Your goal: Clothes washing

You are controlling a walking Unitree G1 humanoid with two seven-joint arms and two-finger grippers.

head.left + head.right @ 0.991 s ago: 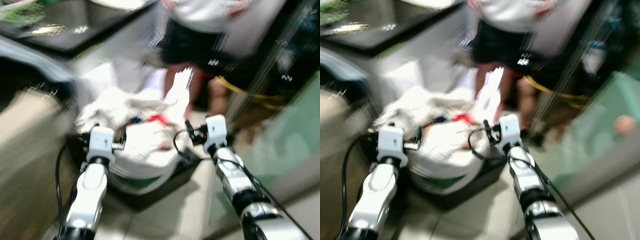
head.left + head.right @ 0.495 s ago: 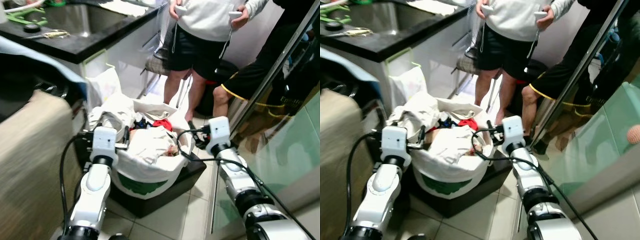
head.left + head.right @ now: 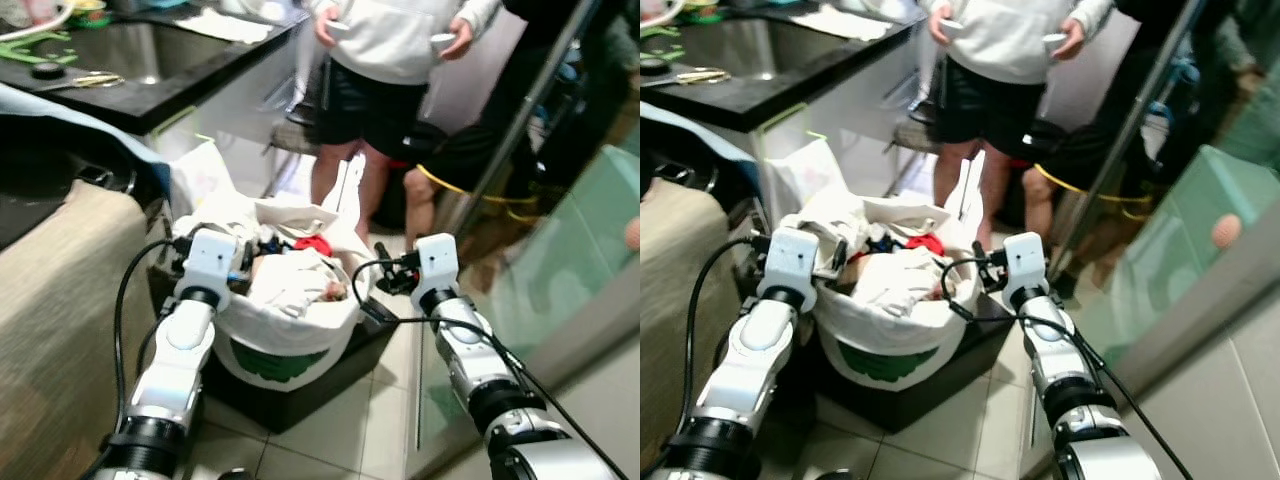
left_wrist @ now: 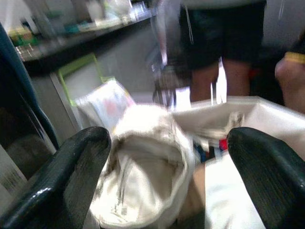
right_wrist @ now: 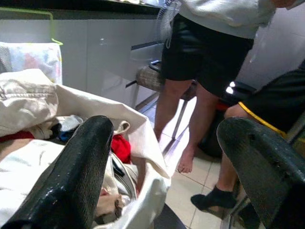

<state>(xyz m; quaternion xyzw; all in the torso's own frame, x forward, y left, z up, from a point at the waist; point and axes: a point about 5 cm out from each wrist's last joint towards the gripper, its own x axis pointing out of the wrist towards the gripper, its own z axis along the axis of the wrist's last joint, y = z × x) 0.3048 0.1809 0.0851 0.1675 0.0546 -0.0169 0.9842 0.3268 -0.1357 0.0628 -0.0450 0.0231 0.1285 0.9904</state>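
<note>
Left gripper (image 4: 164, 176) and right gripper (image 5: 167, 167) still flanking the laundry bag (image 3: 290, 335), fingers spread, nothing grasped. Head camera shifted; arms moved slightly.

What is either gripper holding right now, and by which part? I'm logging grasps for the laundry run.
Nothing is held. The left gripper and right gripper are both open, one at each side of the laundry bag, with no cloth between their fingers.
</note>
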